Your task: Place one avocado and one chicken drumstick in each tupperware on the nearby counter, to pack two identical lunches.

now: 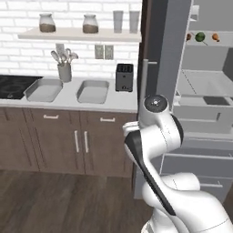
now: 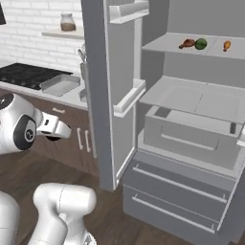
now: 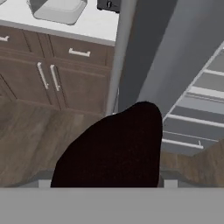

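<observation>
Two tubs sit side by side on the bench, left of the open fridge. Both are lidless and nothing shows inside them. The nearer tub lies just left of the black toaster, which stands by the fridge door.

Tool hangs low in front of the fridge door, over the wood floor. It is clamped on the black avocado: the teardrop shape sits between the two tips, and the jaws stand wide around it.

Up on the top fridge shelf lie three items in a row: dark drumstick, then green avocado just beside it, possibly touching. Orange drumstick lies further right, apart from them.
</observation>
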Controlling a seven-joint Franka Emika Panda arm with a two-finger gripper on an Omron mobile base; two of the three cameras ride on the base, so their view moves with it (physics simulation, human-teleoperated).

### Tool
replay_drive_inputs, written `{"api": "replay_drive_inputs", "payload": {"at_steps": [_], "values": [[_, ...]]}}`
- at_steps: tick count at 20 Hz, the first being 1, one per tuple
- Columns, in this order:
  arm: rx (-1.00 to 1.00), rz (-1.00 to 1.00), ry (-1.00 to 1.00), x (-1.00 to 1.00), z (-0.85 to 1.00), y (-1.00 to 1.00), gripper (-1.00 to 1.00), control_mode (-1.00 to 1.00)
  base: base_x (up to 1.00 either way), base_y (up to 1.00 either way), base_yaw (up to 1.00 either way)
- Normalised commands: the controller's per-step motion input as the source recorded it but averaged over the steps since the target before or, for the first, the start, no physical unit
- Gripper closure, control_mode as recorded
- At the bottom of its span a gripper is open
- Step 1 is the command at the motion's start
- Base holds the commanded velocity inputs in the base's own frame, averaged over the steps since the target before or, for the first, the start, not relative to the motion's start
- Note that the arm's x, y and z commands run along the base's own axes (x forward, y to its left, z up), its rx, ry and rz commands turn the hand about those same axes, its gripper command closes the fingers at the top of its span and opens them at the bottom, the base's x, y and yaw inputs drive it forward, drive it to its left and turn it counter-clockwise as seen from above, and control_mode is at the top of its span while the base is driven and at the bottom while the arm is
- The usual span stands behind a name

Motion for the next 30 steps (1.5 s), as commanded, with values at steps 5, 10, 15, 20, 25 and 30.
{"api": "replay_drive_inputs", "payload": {"at_steps": [5, 10, 15, 20, 25, 30], "values": [[0.00, 0.00, 0.00, 0.00, 0.00, 0.00, 1.00, 1.00, 0.77, 0.89, 0.00], [0.00, 0.00, 0.00, 0.00, 0.00, 0.00, 1.00, 1.00, 0.22, 0.97, 0.19], [0.00, 0.00, 0.00, 0.00, 0.00, 0.00, 1.00, 1.00, -0.27, 0.11, 0.49], [0.00, 0.00, 0.00, 0.00, 0.00, 0.00, 1.00, 1.00, 0.56, 0.43, 0.13], [0.00, 0.00, 0.00, 0.00, 0.00, 0.00, 1.00, 1.00, 1.00, 0.81, 0.00], [0.00, 0.00, 0.00, 0.00, 0.00, 0.00, 1.00, 1.00, 0.76, 0.32, 0.04]]}}
